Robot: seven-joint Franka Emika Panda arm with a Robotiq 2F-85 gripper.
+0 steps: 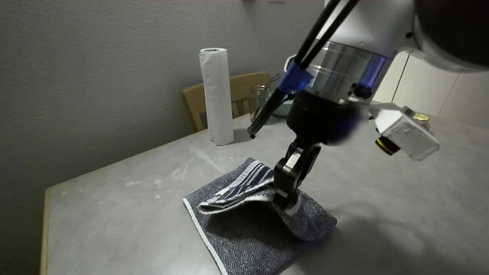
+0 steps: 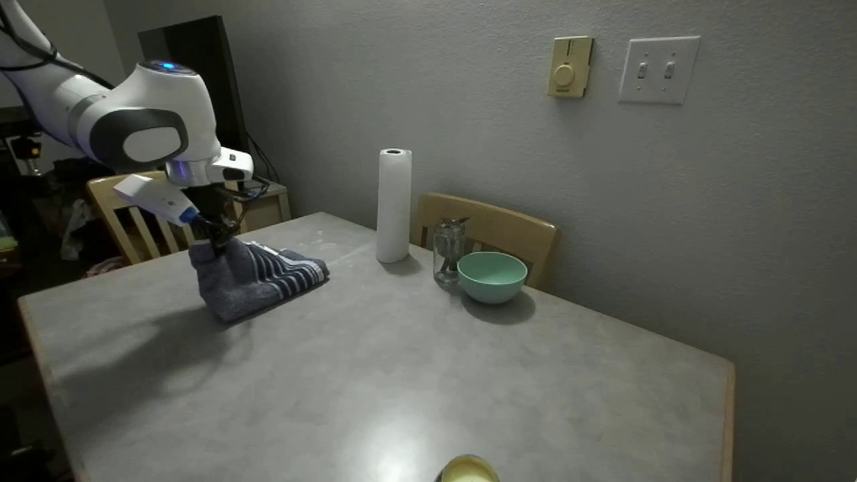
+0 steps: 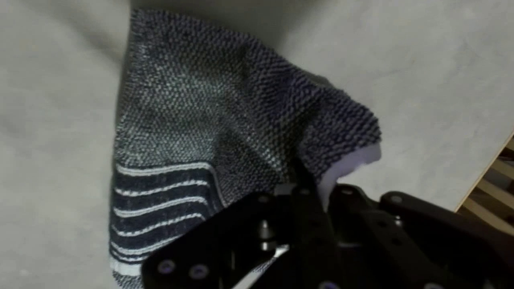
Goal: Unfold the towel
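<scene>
One claw (image 1: 286, 201) pinched together on grey towel (image 1: 248, 233), fold raised, wall dial (image 2: 570, 67), any markings too small to read

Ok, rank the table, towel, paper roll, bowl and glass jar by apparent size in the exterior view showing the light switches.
1. Table
2. Towel
3. Paper roll and bowl, unranked: the roll looks taller, the bowl wider
4. Glass jar
</scene>
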